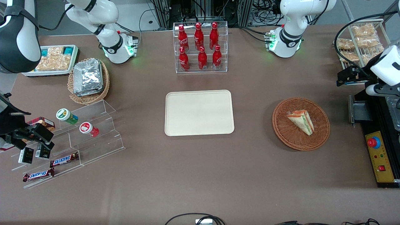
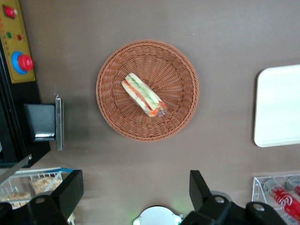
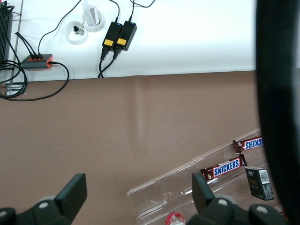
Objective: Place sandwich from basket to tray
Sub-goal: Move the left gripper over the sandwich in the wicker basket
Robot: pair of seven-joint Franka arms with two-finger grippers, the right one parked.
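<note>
The sandwich (image 1: 301, 121), a white bread wedge with red, orange and green layers, lies in the round reddish-brown wicker basket (image 1: 281, 132) toward the working arm's end of the table. The cream-beige tray (image 1: 199, 112) lies flat at the table's middle and holds nothing. My left gripper (image 1: 345, 77) hangs high above the table, off to the side of the basket and farther from the front camera than it, open and holding nothing. The left wrist view shows the sandwich (image 2: 144, 95) in the basket (image 2: 112, 110), the tray's edge (image 2: 279, 108), and the open gripper (image 2: 135, 185).
A clear rack of red bottles (image 1: 200, 47) stands farther back than the tray. A black and yellow control box (image 1: 379, 156) and a wire rack of snack packs (image 1: 362, 40) flank the basket. A tan basket of foil packets (image 1: 89, 78) and an acrylic snack shelf (image 1: 93, 134) lie toward the parked arm's end.
</note>
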